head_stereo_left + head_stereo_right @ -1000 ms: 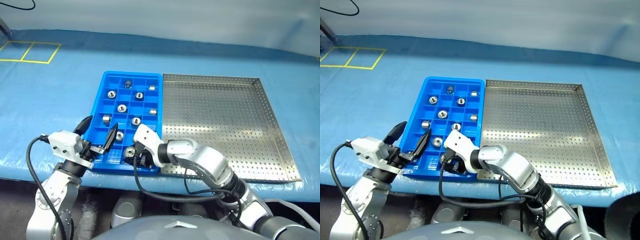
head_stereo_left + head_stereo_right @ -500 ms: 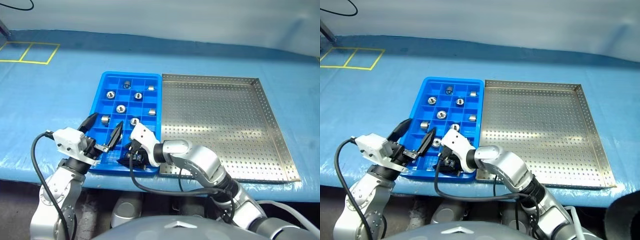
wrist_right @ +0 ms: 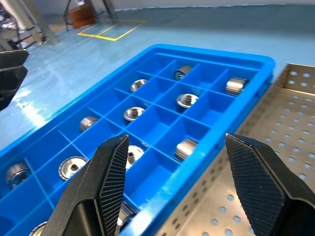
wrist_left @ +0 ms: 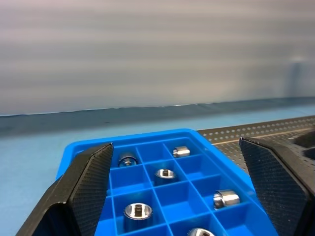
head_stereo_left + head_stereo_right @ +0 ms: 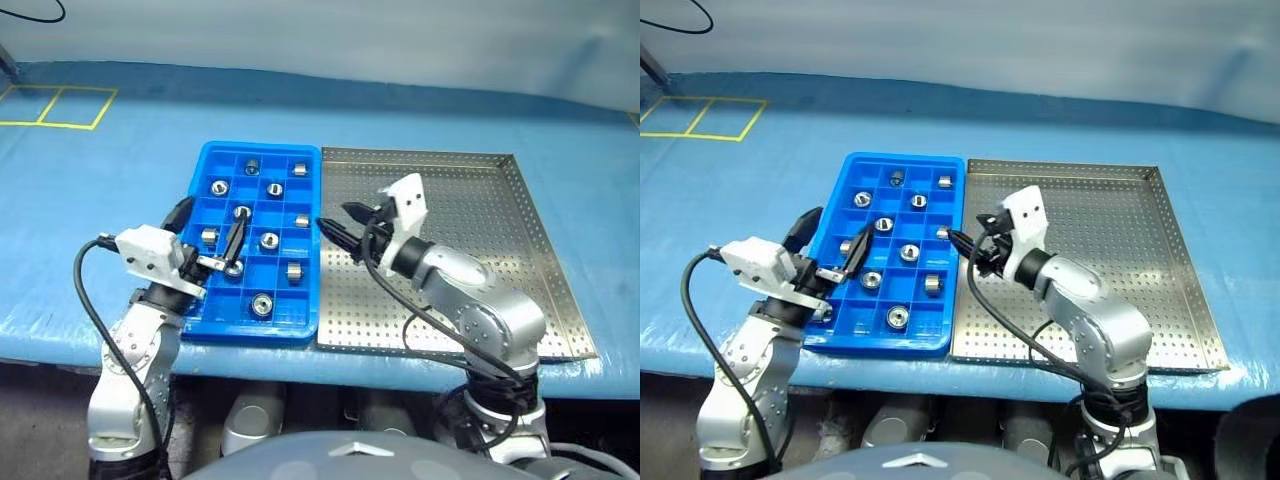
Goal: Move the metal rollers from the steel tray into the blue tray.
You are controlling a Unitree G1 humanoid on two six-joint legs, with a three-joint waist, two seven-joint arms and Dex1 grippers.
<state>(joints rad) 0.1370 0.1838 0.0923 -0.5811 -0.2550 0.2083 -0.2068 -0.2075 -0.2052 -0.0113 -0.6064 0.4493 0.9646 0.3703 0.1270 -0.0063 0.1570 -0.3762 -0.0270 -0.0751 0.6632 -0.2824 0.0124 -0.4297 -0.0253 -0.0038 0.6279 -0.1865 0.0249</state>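
The steel tray (image 5: 450, 250) is seen bare of rollers, its perforated floor free right up to the low rim. The metal rollers (image 5: 262, 305) are all found in the compartments of the blue tray (image 5: 204, 170), some on end and ring-like, some on their sides. The right gripper (image 5: 335, 228) is held with fingers apart and nothing between them, over the seam where the two trays touch, pointing toward the blue tray. The left gripper (image 5: 205, 237) hangs wide open and empty above the blue tray's near left part. The task is judged essentially complete; room for withdrawing is open over the steel tray.
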